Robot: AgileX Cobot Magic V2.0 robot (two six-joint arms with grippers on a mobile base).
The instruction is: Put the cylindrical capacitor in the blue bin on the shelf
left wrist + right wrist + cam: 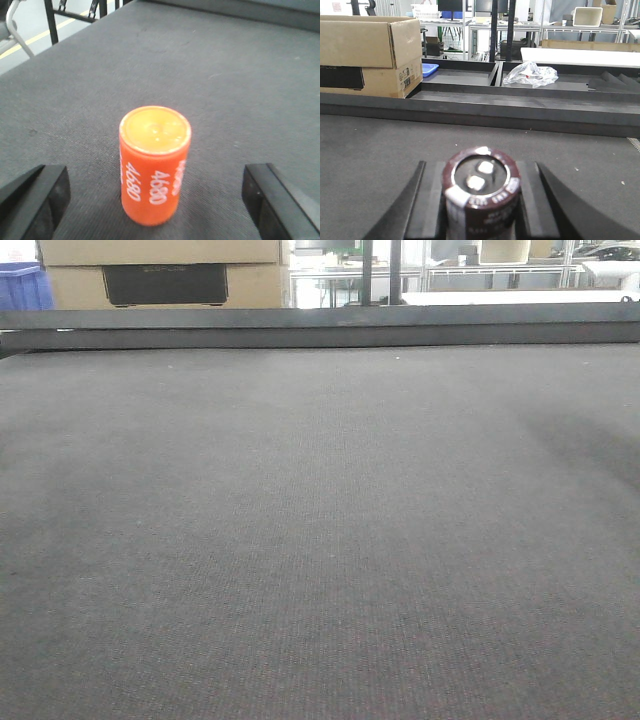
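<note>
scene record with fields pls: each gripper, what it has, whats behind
left gripper: open, astride orange cylinder, not touching it
orange cylinder: upright on mat, marked 4680
right gripper: shut on capacitor
capacitor: upright, metal top showing
behind: cardboard box, blue bin, plastic bag

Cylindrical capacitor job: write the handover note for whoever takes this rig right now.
Right gripper: jaws shut on the cylindrical capacitor, upright; lifted or not, cannot tell.
Left gripper: open around an orange cylinder, touching neither side; not this job's part.
Done: capacitor gripped.
To do: carry it to the blue bin, possibly the one at far left beyond the mat; shelf not clearly seen.
</note>
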